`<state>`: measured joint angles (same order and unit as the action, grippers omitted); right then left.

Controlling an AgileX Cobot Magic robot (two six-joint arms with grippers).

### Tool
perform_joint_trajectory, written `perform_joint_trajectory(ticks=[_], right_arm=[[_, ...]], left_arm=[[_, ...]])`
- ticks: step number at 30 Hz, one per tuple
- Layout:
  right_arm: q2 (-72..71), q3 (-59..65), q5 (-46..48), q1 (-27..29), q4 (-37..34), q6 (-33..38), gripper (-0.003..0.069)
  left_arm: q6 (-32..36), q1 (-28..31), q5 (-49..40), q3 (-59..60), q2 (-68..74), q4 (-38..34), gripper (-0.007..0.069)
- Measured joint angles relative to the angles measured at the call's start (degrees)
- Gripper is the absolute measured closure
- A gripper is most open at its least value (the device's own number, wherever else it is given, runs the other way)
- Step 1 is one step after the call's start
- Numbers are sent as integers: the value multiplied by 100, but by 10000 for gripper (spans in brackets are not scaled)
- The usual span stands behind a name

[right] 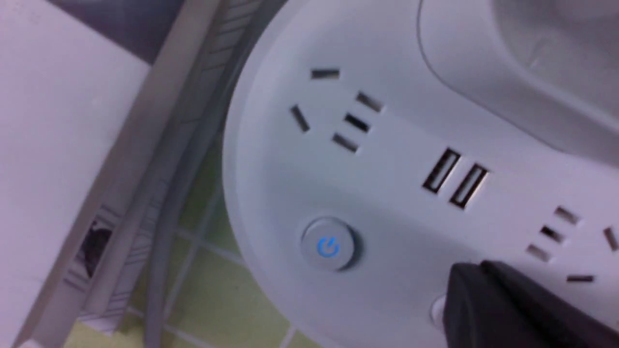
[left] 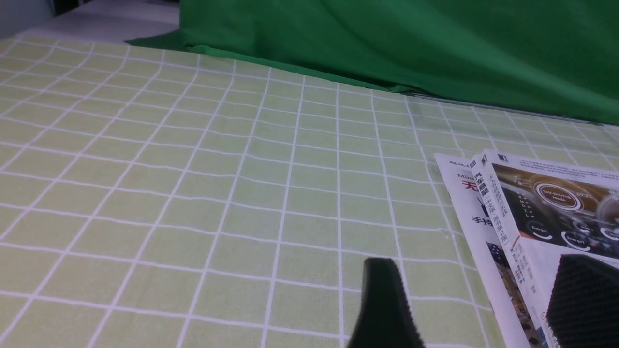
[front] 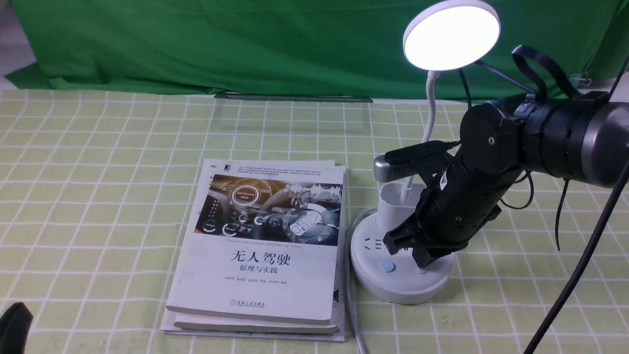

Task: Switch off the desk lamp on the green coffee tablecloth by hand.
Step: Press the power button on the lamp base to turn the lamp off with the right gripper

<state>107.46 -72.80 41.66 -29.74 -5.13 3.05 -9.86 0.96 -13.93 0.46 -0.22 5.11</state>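
Light shone from the desk lamp [front: 451, 34], so the right claw [front: 423, 258], pinched shut over the small button [front: 421, 270] beside the blue-lit one [right: 328, 246], wanted a straight, gentle press.

**Three Cameras, One Scene**

The front view looks forward and down from the robot's side over the green coffee tablecloth [front: 98, 147] to the backdrop [front: 245, 44]. The left wrist view sits low near the cloth, facing that backdrop, sharing the books [front: 260, 275] with the front view. The right wrist view looks closely onto the desk lamp [front: 378, 280] base, also seen in front.
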Motion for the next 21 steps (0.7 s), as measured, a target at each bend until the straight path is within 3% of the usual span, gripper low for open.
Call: perform_joint_trajectory(ticks=[21], right_arm=[[-232, -36, -109, 12, -60, -38, 613]], left_arm=[[0, 0, 0, 0, 0, 0, 214]])
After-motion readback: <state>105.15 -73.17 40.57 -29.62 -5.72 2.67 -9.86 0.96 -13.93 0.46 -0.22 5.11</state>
